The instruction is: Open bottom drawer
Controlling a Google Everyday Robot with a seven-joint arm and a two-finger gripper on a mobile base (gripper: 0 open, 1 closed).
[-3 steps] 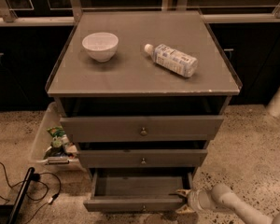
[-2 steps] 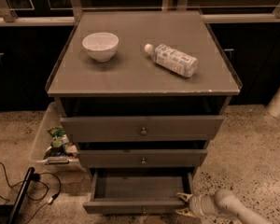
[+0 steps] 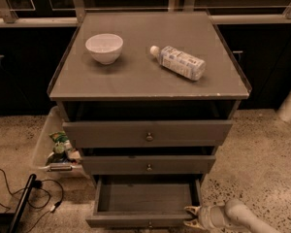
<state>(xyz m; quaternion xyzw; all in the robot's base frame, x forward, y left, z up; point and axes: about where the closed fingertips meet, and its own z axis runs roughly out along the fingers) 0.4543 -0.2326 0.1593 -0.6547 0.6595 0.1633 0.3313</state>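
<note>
The bottom drawer [image 3: 144, 198] is the lowest of three grey drawers and stands pulled out, its empty inside showing. Its front [image 3: 136, 221] lies at the bottom edge of the view, with the small knob [image 3: 149, 224] barely in view. My gripper [image 3: 192, 217] is at the drawer's front right corner, low at the bottom of the view, on a white arm [image 3: 242, 220] coming in from the lower right. Its tips lie close to the corner; I cannot tell whether they touch it.
The top drawer [image 3: 148, 132] and middle drawer [image 3: 149, 165] are each slightly out. A white bowl [image 3: 104, 47] and a lying plastic bottle [image 3: 178, 61] are on the cabinet top. A bin with clutter [image 3: 58, 149] and cables [image 3: 19, 198] lie left on the floor.
The gripper has slid downward and outward along the drawer's right front corner, and the bottom drawer has come out a little further.
</note>
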